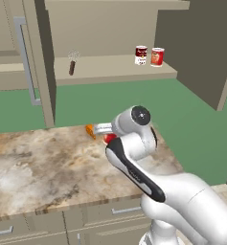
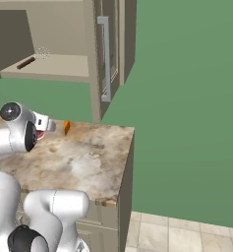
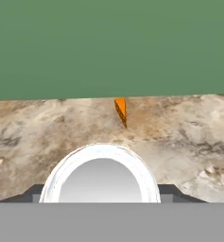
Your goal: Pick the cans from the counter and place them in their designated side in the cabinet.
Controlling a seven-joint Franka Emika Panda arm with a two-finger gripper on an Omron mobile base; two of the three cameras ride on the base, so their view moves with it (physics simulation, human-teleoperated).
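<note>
One red can [image 3: 100, 174] sits between the claw [image 3: 100, 196] fingers, grip unclear; two cans [image 1: 149, 56] occupy the cabinet shelf [image 1: 110, 69].

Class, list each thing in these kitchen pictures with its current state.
Cabinet: doors open.
Red can: upright on counter, inside gripper.
Gripper: around red can, grip unclear.
Labelled can: upright on shelf.
Orange-red can: upright on shelf beside it.
Orange cheese wedge: lying on counter.

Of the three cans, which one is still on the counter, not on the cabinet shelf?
The bright red can, standing on the counter behind the arm. The other two cans stand side by side on the shelf.
</note>
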